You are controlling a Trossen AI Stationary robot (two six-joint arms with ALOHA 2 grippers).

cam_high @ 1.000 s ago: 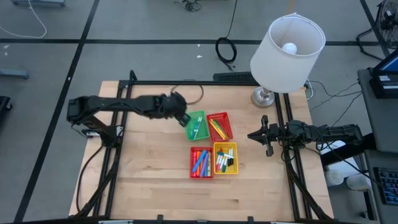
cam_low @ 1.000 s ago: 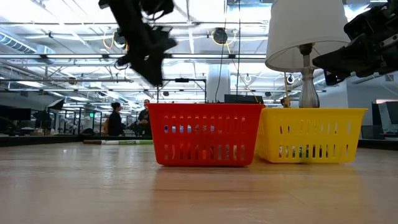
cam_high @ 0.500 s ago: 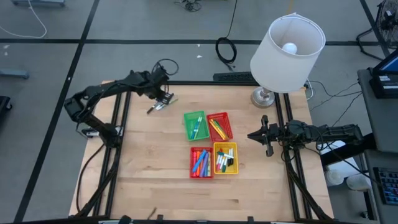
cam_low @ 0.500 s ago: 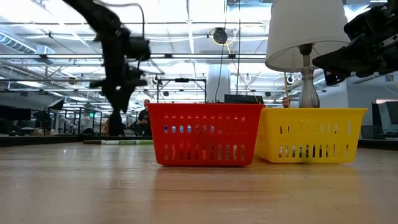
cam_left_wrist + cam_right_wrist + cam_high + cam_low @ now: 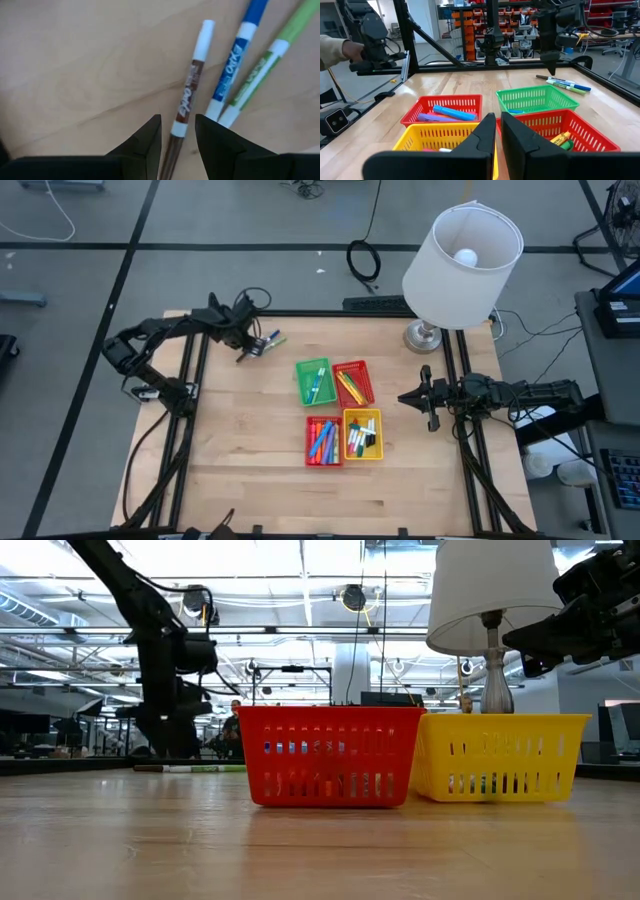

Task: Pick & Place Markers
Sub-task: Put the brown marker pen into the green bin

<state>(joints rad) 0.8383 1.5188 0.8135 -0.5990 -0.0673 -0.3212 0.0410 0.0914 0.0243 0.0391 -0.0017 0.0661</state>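
Note:
Three loose markers lie flat on the table's far left part: a brown one with a white cap (image 5: 186, 100), a blue one (image 5: 234, 64) and a green one (image 5: 265, 62), seen together in the high view (image 5: 262, 342). My left gripper (image 5: 178, 142) (image 5: 248, 343) points down over them, open, one finger on each side of the brown marker's dark end; I cannot tell whether it touches. My right gripper (image 5: 497, 131) (image 5: 402, 397) waits level at the table's right side, shut and holding nothing.
Four small baskets stand mid-table with markers in them: green (image 5: 315, 382), red (image 5: 352, 382), another red (image 5: 323, 440), yellow (image 5: 362, 434). A lamp (image 5: 460, 255) stands at the far right corner. A person's hand (image 5: 340, 50) shows beyond the table.
My left gripper has swung from above the green basket toward the table's far left corner and has come down over the three loose markers, rolling as it went. Its fingers have kept the same gap. The markers and baskets have stayed where they were.

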